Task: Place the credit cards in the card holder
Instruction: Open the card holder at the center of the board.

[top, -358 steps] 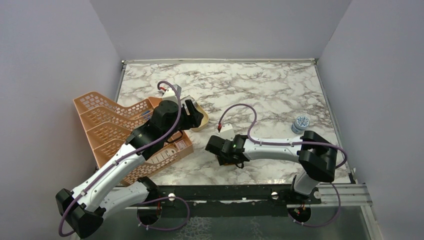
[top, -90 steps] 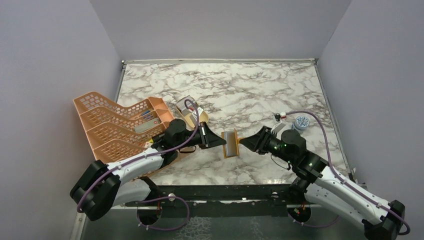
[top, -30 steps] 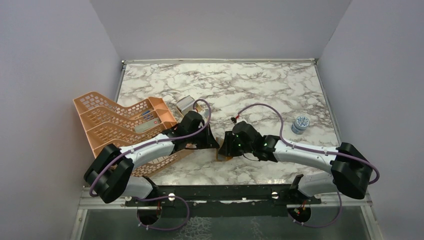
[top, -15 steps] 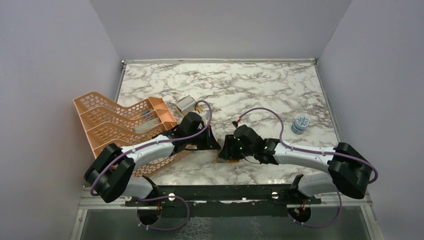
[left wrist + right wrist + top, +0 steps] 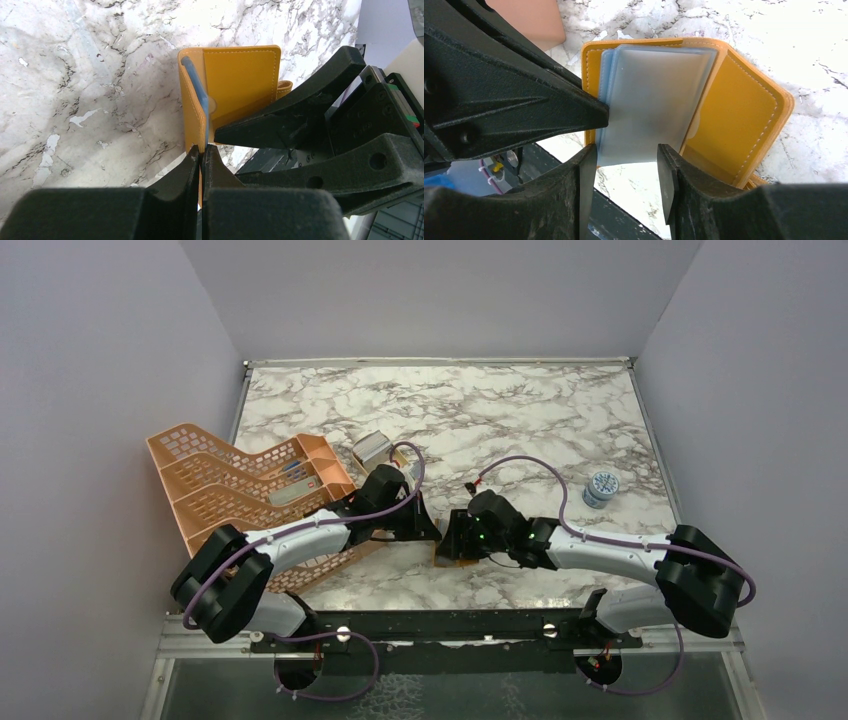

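The mustard-orange card holder (image 5: 749, 115) stands open on the marble near the front edge, and only a sliver of the card holder (image 5: 447, 554) shows in the top view. My left gripper (image 5: 201, 150) is shut on one orange flap (image 5: 192, 110), holding it up. The holder's frosted grey-blue plastic sleeves show, with no card sticking out. My right gripper (image 5: 626, 167) is open, a finger on each side of the sleeves and not squeezing them. From above, the left gripper (image 5: 432, 530) and right gripper (image 5: 452, 538) meet tip to tip. A pale card (image 5: 372, 448) lies behind them.
The peach lattice rack (image 5: 220, 490) fills the left side, with small items in its trays. A small round blue-white object (image 5: 600, 487) sits at the right. The dark front rail (image 5: 450, 620) runs just below the card holder.
My right gripper's jaws have narrowed near the holder's plastic sleeves. The left gripper has come down and taken hold of the flap.
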